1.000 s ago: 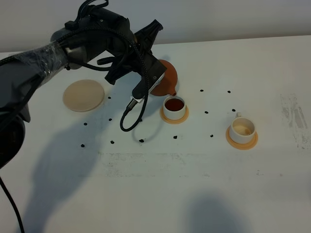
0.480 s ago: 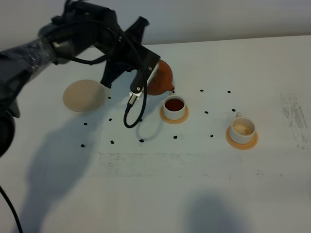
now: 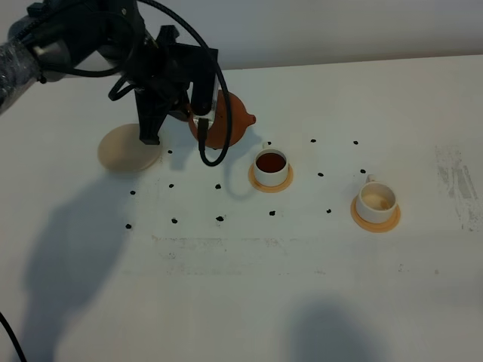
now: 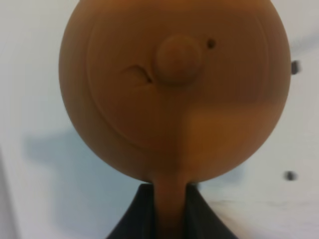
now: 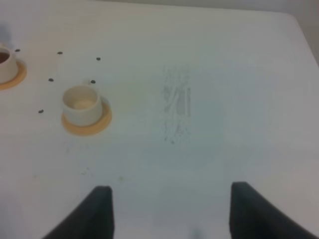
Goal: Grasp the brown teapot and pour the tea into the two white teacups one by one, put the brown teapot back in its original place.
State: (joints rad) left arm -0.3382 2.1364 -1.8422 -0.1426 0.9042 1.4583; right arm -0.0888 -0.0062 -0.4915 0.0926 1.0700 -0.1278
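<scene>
The brown teapot [image 3: 229, 121] hangs roughly level above the table, spout toward the right, between the cream coaster [image 3: 124, 151] and the nearer white teacup [image 3: 270, 166]. My left gripper [image 3: 199, 121] is shut on its loop handle. In the left wrist view the teapot's lid [image 4: 174, 74] fills the frame, and the handle runs down between the dark fingers [image 4: 137, 219]. That nearer teacup holds dark tea. The other white teacup [image 3: 374, 199] [image 5: 81, 103] looks empty. My right gripper [image 5: 169, 214] stands open over bare table, well to the right of that cup.
Each cup sits on an orange-tan coaster [image 3: 375, 219]. Small black dots [image 3: 219, 219] are scattered over the white table. A scuffed grey patch [image 3: 456, 185] marks the right side. The left arm and its looping cable [image 3: 215, 151] partly cover the cream coaster.
The left arm has drawn back to the left and up. The teapot came away from over the nearer cup and tipped back from its pouring tilt to level.
</scene>
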